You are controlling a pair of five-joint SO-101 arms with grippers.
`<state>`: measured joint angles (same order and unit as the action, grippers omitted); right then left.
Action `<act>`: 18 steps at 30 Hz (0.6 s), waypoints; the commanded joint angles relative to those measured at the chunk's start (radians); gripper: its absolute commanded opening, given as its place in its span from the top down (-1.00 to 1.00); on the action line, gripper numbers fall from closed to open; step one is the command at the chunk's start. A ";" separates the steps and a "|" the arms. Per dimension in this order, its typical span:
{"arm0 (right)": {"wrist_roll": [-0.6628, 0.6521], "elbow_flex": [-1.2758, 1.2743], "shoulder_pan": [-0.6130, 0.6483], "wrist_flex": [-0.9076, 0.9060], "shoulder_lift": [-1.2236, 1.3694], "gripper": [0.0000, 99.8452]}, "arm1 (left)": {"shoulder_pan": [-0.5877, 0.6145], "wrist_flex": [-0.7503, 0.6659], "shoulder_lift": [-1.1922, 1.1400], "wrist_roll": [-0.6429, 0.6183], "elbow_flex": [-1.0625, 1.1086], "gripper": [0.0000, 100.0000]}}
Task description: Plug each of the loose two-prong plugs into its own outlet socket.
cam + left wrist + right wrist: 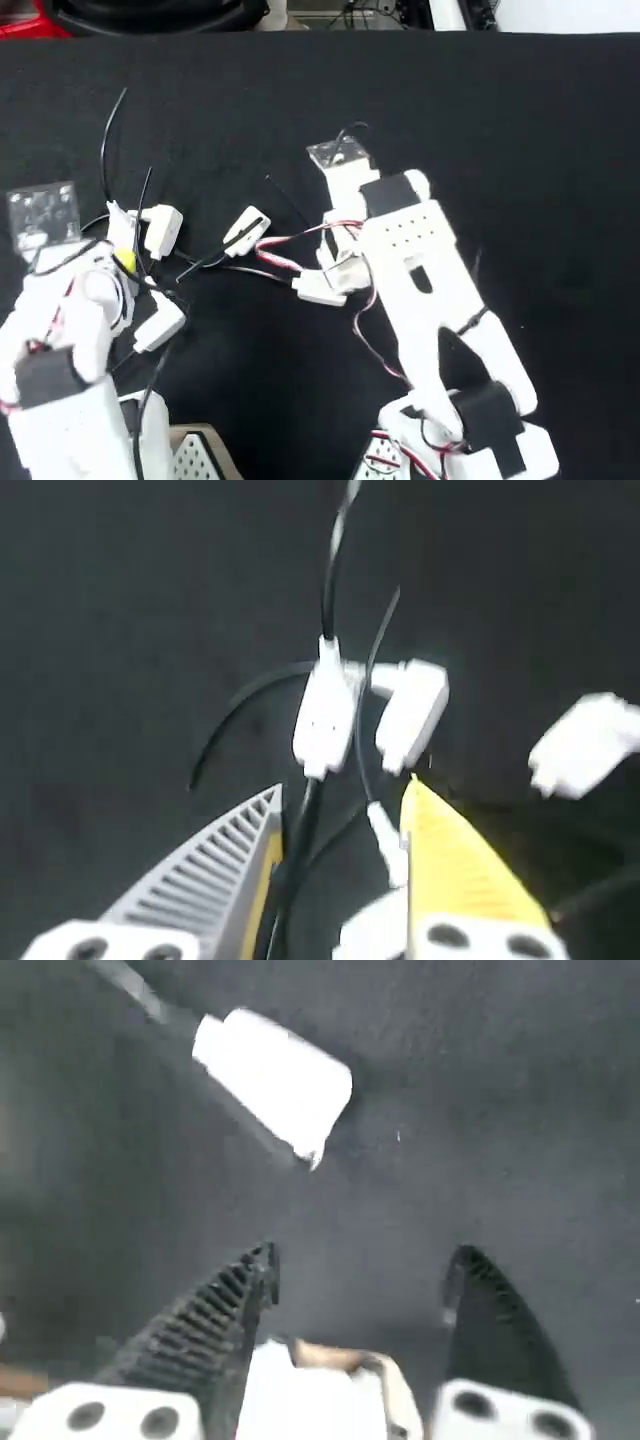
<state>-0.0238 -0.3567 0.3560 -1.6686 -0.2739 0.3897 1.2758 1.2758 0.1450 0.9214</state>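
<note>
Two claws, the right spread wide, the left about half open, neither clamped on anything we can see. The left claw (342, 788) straddles a black cable (300, 845) near the table's (520, 110) left edge; a plug (322, 715) lies just ahead, lengthwise toward it. The right claw (365, 1252) faces a second plug (272, 1082), slantwise, mid-table.

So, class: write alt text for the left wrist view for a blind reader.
The left gripper, one finger grey and one yellow, is open over thin black cables on a black table. Ahead, a white connector piece lies beside a second white piece, with a third white piece farther off.
</note>
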 commanded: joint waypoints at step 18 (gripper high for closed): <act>-0.334 -0.714 -0.606 0.620 -0.532 0.98 | 0.005 -0.141 0.506 0.126 0.680 0.91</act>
<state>-0.3214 -0.9014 -0.1765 -1.2467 -0.7112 0.3913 1.1699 1.7683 0.2647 1.5766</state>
